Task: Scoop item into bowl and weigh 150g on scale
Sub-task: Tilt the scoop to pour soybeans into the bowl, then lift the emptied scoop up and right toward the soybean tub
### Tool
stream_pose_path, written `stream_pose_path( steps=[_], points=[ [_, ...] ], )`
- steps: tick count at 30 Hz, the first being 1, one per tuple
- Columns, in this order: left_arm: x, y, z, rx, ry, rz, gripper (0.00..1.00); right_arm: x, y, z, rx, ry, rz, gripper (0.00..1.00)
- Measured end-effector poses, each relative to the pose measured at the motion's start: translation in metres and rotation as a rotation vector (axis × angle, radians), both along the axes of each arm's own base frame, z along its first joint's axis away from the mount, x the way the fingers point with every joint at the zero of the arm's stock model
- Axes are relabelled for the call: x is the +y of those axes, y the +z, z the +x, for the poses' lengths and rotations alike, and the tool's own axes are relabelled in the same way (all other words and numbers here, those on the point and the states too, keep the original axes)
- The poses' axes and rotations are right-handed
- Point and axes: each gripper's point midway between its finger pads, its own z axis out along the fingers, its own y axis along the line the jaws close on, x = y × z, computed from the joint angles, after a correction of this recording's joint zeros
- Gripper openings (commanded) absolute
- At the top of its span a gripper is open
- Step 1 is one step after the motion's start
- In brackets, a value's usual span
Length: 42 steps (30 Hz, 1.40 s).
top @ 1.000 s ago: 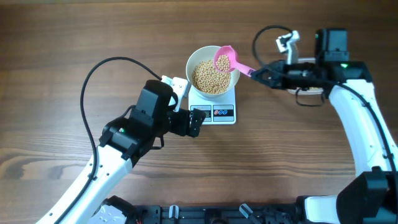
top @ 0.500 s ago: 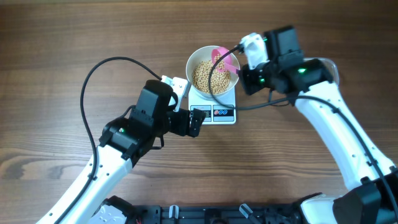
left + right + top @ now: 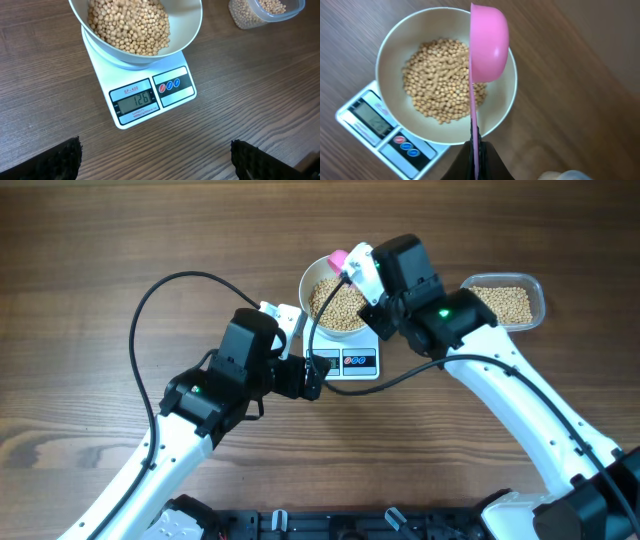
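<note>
A white bowl [image 3: 308,285] heaped with pale-tan beans [image 3: 335,302] stands on the small white scale [image 3: 350,363]. The scale's display [image 3: 134,101] reads 126. My right gripper [image 3: 476,155] is shut on the handle of a pink scoop [image 3: 489,45]. The scoop is turned on its edge over the right half of the bowl [image 3: 390,55], its mouth facing the beans [image 3: 440,85], some of them blurred. From overhead only the scoop's tip [image 3: 339,257] shows past the right wrist. My left gripper [image 3: 155,162] stands open, well above the table just in front of the scale, with nothing in it.
A clear plastic tub [image 3: 505,302] holding more beans sits to the right of the scale, and its corner [image 3: 265,10] also shows in the left wrist view. Black cables loop from both arms over the wooden table [image 3: 100,240].
My right arm has swung left from the tub side to above the bowl and has rolled the scoop from level onto its edge. The tub has come into view. The left arm has not moved.
</note>
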Motion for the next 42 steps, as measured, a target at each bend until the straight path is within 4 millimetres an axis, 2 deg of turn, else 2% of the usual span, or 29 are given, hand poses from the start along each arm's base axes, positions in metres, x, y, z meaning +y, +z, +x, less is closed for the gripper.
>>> stream_pose_path(
  steps=[6,14,22,26,28,32,37,42],
  points=[
    [0.000,0.000,0.000,0.000,0.000,0.000,1.00,0.000,0.004,0.003,-0.056,0.015,-0.079,0.04],
    [0.000,0.000,0.000,0.000,0.000,0.000,1.00,-0.004,0.009,0.005,-0.076,-0.009,-0.089,0.04],
    [0.000,0.000,0.000,0.000,0.000,0.000,1.00,0.001,0.005,-0.001,-0.002,-0.065,0.044,0.04],
    [0.000,0.000,0.000,0.000,0.000,0.000,1.00,-0.006,0.006,0.003,0.052,-0.129,0.168,0.04],
    [0.000,0.000,0.000,0.000,0.000,0.000,1.00,-0.016,0.009,0.007,0.079,-0.163,0.243,0.04],
    [0.000,0.000,0.000,0.000,0.000,0.000,1.00,-0.055,0.030,0.017,0.101,-0.235,0.416,0.04],
    [0.000,0.000,0.000,0.000,0.000,0.000,1.00,-0.130,0.058,0.023,0.082,-0.372,0.601,0.04],
    [0.000,0.000,0.000,0.000,0.000,0.000,1.00,-0.201,0.047,0.008,0.130,-0.568,0.646,0.04]
  ],
)
